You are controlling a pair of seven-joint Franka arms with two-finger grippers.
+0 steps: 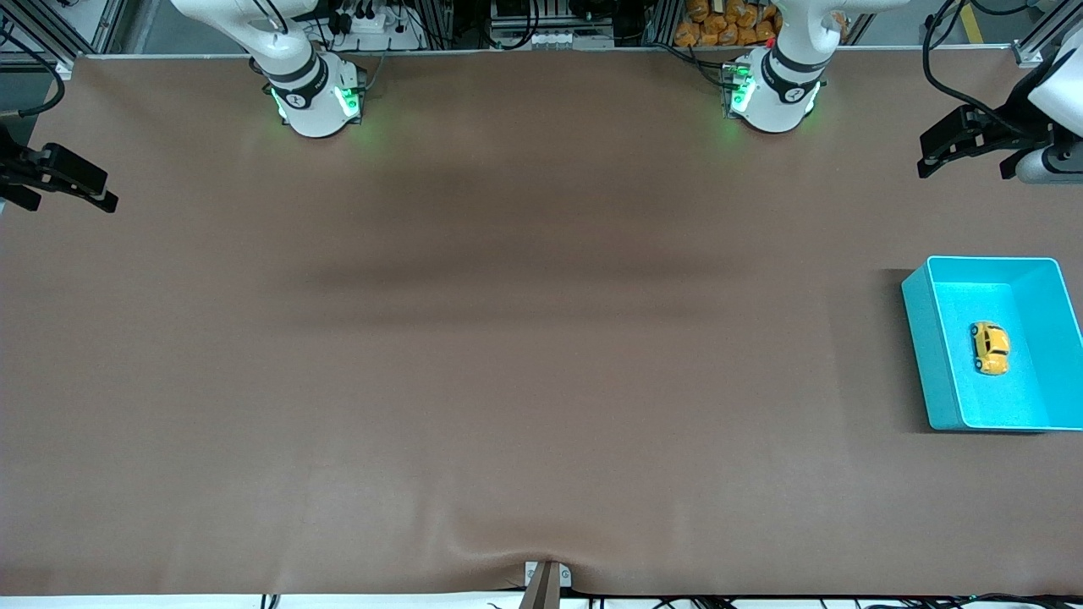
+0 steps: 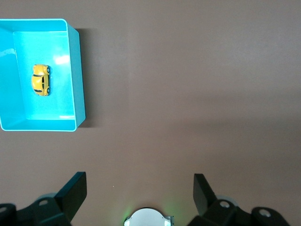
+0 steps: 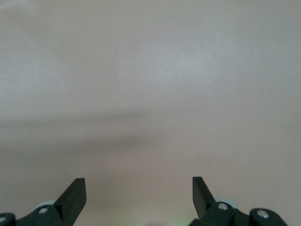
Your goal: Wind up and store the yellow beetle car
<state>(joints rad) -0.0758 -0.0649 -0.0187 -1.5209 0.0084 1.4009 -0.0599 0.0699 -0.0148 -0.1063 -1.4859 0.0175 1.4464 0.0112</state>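
A brown table [image 1: 508, 355] spreads wide under both arms. At the left arm's end sits a teal bin [image 1: 935, 355], and the yellow beetle car [image 1: 989, 348] lies inside it on the floor of the bin, apart from the walls. The left pincer [image 1: 964, 144] hangs in the air over the table's edge at that same end, its jaws spread wide and holding nothing. The right pincer [image 1: 63, 182] waits over the right arm's end — also wide apart, also empty.

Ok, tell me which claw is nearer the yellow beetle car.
Left. The left claw is up at the left arm's end, where the yellow beetle car lies; the right claw is at the right arm's end.
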